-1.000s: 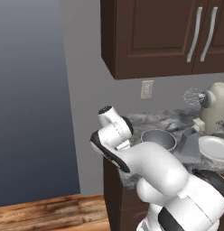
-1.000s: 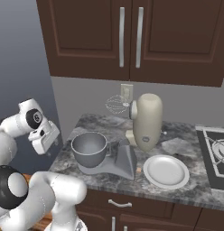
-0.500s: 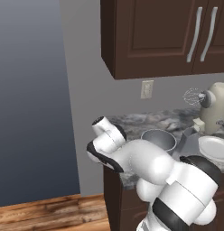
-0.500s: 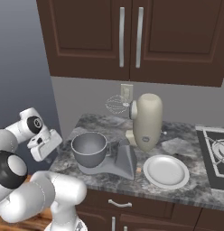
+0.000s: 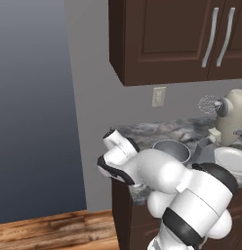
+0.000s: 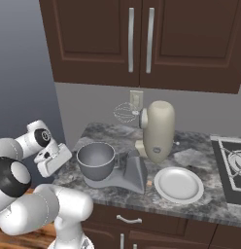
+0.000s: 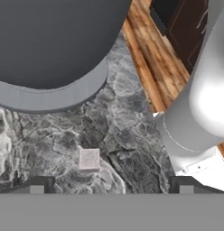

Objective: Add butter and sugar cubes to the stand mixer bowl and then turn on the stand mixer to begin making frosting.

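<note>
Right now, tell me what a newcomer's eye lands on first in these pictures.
The tall cream-beige stand mixer at the back of the marbled grey counter, wire whisk raised. In front sits the deep grey metal bowl on the flat grey base, a flat white plate to its right. In the hand view, a small pale cube lies between the open gripper tips.

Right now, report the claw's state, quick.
Claw: open, holding nothing; a small pale cube lies on the counter between its tips.
</note>
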